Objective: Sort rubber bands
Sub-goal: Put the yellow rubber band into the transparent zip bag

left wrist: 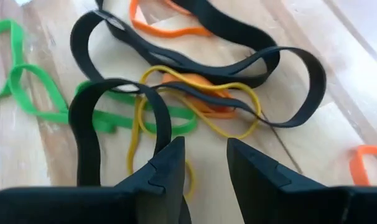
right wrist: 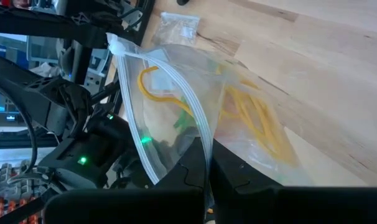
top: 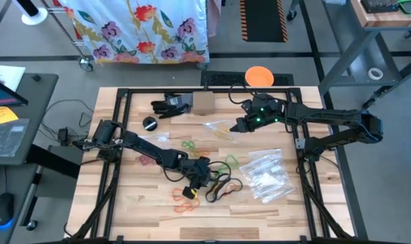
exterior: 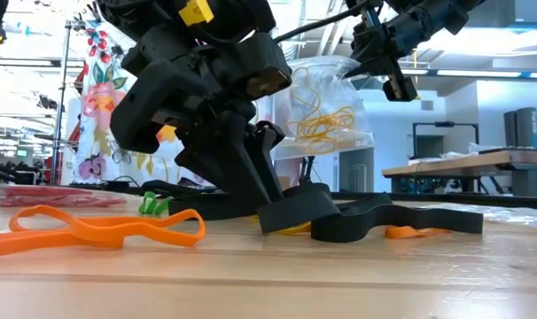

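Loose rubber bands lie flat on the wooden table: black loops [left wrist: 238,68], a yellow one [left wrist: 195,112], green ones [left wrist: 39,93] and orange ones [left wrist: 170,28]. My left gripper [left wrist: 206,158] is low over them, open, its fingers on either side of the yellow band. In the low view its fingers [exterior: 282,217] reach down to the tabletop beside a black band [exterior: 384,221]. My right gripper [top: 238,126] stays raised at the far middle, shut on a clear zip bag [right wrist: 238,118] with yellow bands inside. My left gripper: a black loop [left wrist: 114,93] runs up against the outer side of one finger, and the yellow band passes between the fingertips. Whether either is touched, I cannot tell. My right gripper pinches the bag's zip edge [right wrist: 204,152] between its two fingers. The bag [exterior: 326,106] hangs open below, clear of the table.
A heap of clear zip bags [top: 266,176] lies at the right. A small cardboard box [top: 204,102], a black round piece [top: 150,123] and a black object [top: 171,105] stand at the far side. Red bands [top: 148,159] lie under the left arm.
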Controlling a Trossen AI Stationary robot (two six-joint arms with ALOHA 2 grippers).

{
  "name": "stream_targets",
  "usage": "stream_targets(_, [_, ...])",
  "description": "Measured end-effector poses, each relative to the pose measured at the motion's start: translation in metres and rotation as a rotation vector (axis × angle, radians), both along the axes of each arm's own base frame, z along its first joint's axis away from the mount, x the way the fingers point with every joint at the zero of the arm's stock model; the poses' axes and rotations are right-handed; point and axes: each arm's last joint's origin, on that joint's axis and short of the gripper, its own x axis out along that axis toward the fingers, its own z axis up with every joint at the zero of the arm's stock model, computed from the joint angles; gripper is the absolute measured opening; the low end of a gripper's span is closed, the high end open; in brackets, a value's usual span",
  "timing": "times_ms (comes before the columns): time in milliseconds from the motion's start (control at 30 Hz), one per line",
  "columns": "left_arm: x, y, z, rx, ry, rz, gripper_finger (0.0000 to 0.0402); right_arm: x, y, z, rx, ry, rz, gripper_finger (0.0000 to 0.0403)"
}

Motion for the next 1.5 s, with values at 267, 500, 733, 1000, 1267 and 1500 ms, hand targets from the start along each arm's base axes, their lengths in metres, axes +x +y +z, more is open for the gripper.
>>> stream_targets(267, [0.004,0.001,-0.013,-0.023,0.034,-0.013,0.0113,0.000,0.000,0.000,0.000,-0.001,-0.001,0.0000])
stream_targets(500, [0.023,0.000,-0.035,-0.020,0.148,-0.033,0.0103,0.000,0.000,0.000,-0.003,-0.001,-0.001,0.0000])
stream_targets(733, [0.028,0.004,-0.003,-0.022,0.190,0.044,0.0009,0.000,0.000,0.000,-0.008,-0.001,0.003,0.0000])
stream_targets(1000, [-0.001,-0.001,0.062,0.143,0.198,0.134,0.0001,0.000,0.002,0.000,-0.009,0.002,0.011,0.0000])
stream_targets(1267, [-0.020,-0.029,0.111,0.088,0.015,0.037,0.0000,0.000,0.002,-0.001,-0.004,0.012,0.010,0.0000])
stream_targets(1500, [0.001,-0.040,0.072,0.117,0.021,-0.003,0.0000,0.000,0.002,-0.001,-0.004,0.012,0.010,0.0000])
